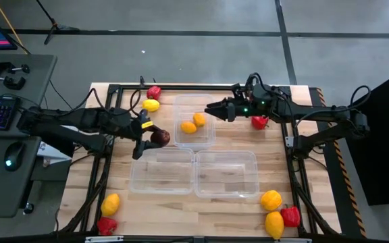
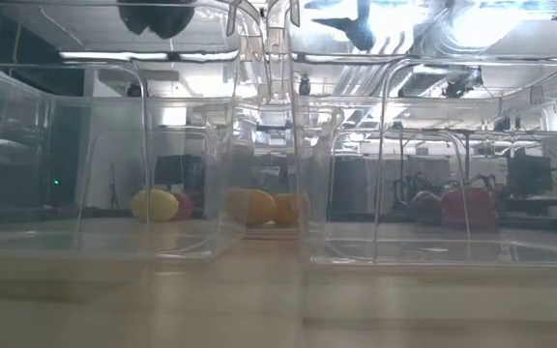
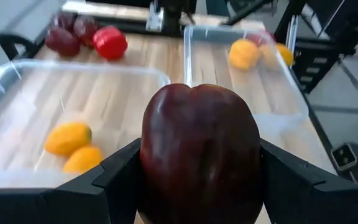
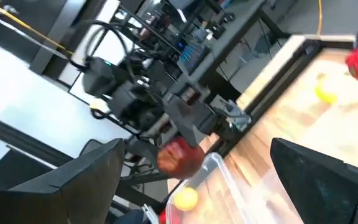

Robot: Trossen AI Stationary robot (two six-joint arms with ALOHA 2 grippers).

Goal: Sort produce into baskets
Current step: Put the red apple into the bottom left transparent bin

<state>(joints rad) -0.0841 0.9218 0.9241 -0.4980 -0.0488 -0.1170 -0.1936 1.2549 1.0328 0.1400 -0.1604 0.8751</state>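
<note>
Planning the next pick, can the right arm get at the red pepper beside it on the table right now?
Probably yes. The right pincer is open and empty over the far tub, and the red pepper lies uncovered on bare wood beside that arm.

Clear tubs (image 2: 143,174) up close — yellow lemon (image 2: 154,204), orange citrus (image 2: 251,206) behind.

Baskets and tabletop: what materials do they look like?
Baskets: clear rigid plastic, glossy by the look; wood grain and fruit show through the walls, and ceiling lights glint on them in the low view. Tabletop: pale wood planks, probably butcher block; visible seams, matte.
</note>
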